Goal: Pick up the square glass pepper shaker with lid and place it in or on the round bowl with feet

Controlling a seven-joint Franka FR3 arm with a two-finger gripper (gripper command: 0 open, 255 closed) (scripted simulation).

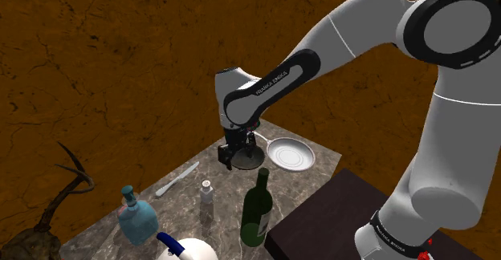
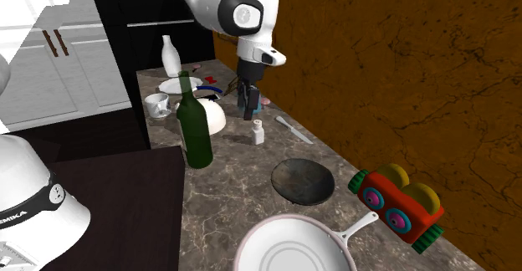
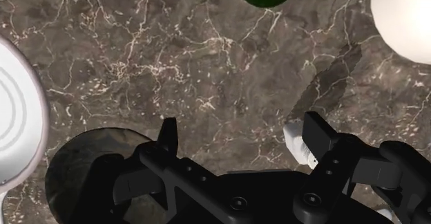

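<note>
Hand: the black two-finger hand (image 3: pixel 240 129) is held low over the surface, pointed down, at the end of the white arm (image 1: pixel 353 38). It is also seen in the shoulder view (image 1: pixel 240 152) and the second exterior view (image 2: pixel 248 107).
Hand state: released; the fingers (image 3: pixel 168 131) are spread apart, and the shaker is partly seen between them.
Pepper shaker: the small pale shaker with a lid (image 2: pixel 258 132) stands upright on the surface just below the hand. In the wrist view it (image 3: pixel 294 144) is seen just inside one finger, partly hidden by it and between the fingers. It can also be made out in the shoulder view (image 1: pixel 207 197).
Bowl: the dark round bowl (image 3: pixel 83 164) lies on the opposite side of the hand from the shaker, beyond the other finger (image 2: pixel 303 181).
White pan: a round white pan (image 2: pixel 293 246) lies further out past the bowl.
Green bottle: a tall green bottle (image 2: pixel 194 129) stands near the hand, ahead of the fingertips.
White kettle: a rounded white kettle (image 2: pixel 207 112) stands beside the bottle.
Surface: dark stone-patterned surface with pale veins (image 3: pixel 207 63).
</note>
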